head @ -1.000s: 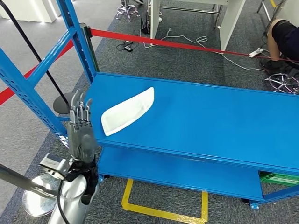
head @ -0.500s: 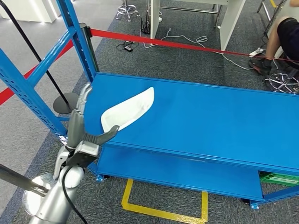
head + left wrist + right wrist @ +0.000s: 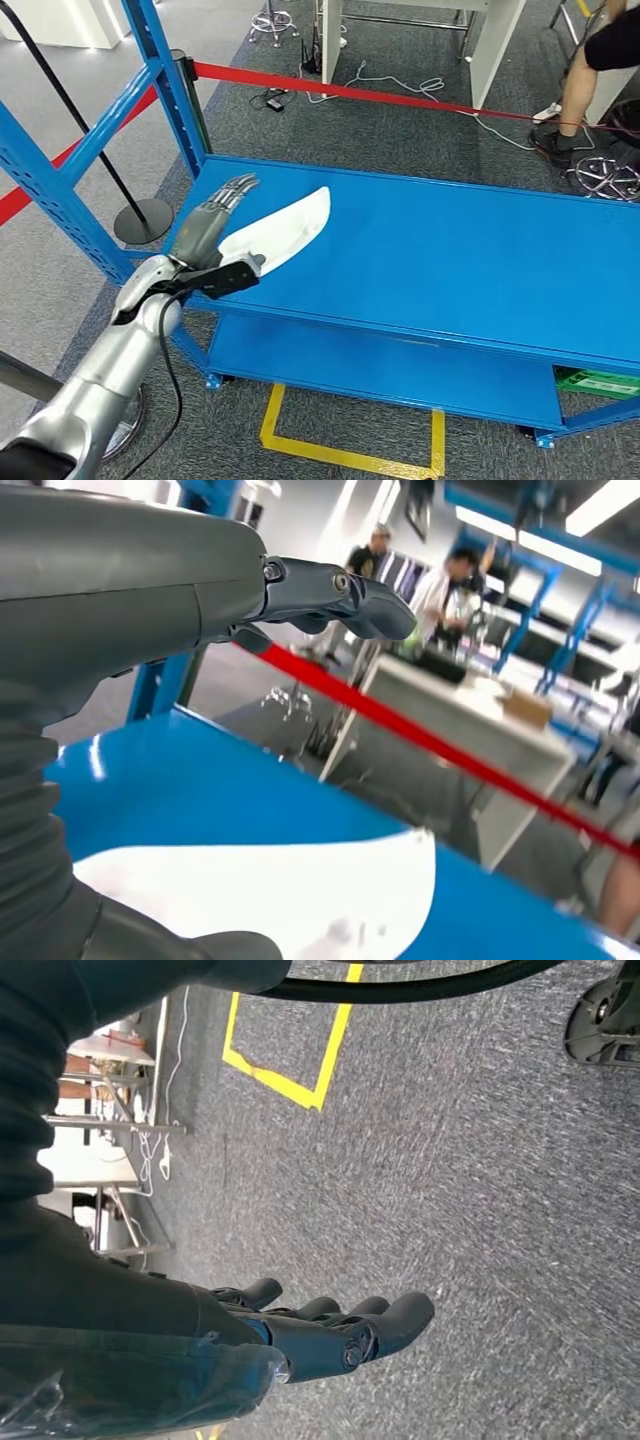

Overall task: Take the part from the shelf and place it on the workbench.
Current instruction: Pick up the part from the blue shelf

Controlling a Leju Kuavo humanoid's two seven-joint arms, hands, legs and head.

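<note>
Part: the white part (image 3: 283, 232), a long curved shell, lies on the blue shelf (image 3: 453, 255) near its left end, running slantwise from the front edge toward the back.
Part, hidden: its near end is covered by the left hand in the head view; the left wrist view shows its white face (image 3: 256, 890) cut off at the picture's edge and blurred.
Left hand: the left hand (image 3: 215, 235) reaches over the near end of the part, fingers (image 3: 234, 190) stretched out flat and close together above the shelf, thumb low along the part's front side; nothing is gripped. Whether the thumb touches the part cannot be told.
Right hand: the right hand (image 3: 324, 1325) hangs over grey carpet (image 3: 490, 1210), fingers straight and close side by side, holding nothing.
Shelf, cut off: its right end runs out of the head view.
Surroundings: a red barrier tape (image 3: 362, 92) crosses behind the shelf; yellow floor marking (image 3: 347, 455) lies in front.
Writing: none can be read.
</note>
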